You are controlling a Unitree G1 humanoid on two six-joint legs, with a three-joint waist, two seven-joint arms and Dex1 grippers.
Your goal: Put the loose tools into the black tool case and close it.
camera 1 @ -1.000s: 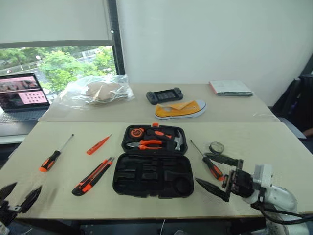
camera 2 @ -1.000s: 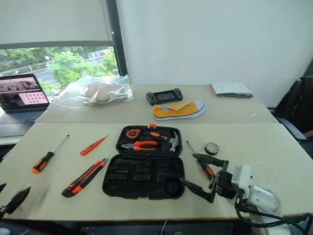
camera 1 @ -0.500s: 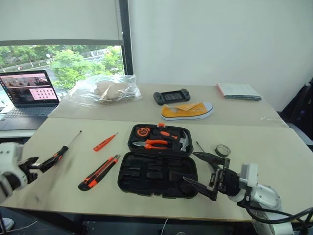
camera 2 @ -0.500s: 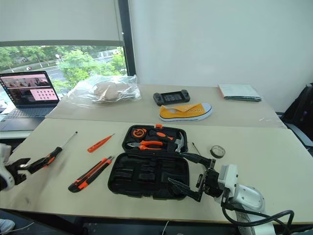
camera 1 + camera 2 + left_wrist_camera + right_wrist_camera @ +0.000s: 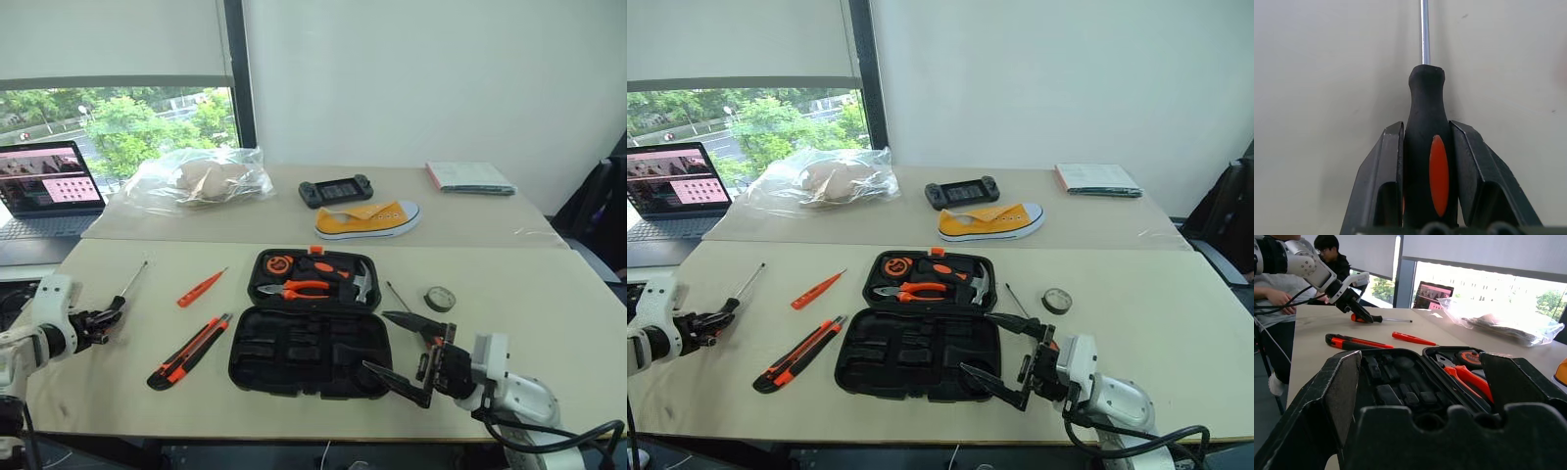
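The black tool case (image 5: 309, 333) lies open in the middle of a pale table (image 5: 549, 294), with pliers (image 5: 291, 288) and a hammer (image 5: 361, 283) in its far half. To its left lie the utility knife (image 5: 186, 352) and the slim orange tester screwdriver (image 5: 201, 288); to its right a second screwdriver (image 5: 404, 302) and the small tape roll (image 5: 440, 298). A further table behind carries a laptop (image 5: 44, 191), a plastic bag (image 5: 196, 179), a game console (image 5: 335, 189), a yellow shoe (image 5: 367, 218) and papers (image 5: 468, 176), under a window and a white wall.

The left wrist view shows the two black fingers (image 5: 1386, 176) pressed on the black-and-orange handle of a screwdriver (image 5: 1427, 147), which lies on the table. The right wrist view shows people sitting beside the table.

The left gripper (image 5: 103, 321) reaches low at the table's left edge. The right gripper (image 5: 402, 352) hovers near the case's right front corner, fingers spread wide and holding nothing.
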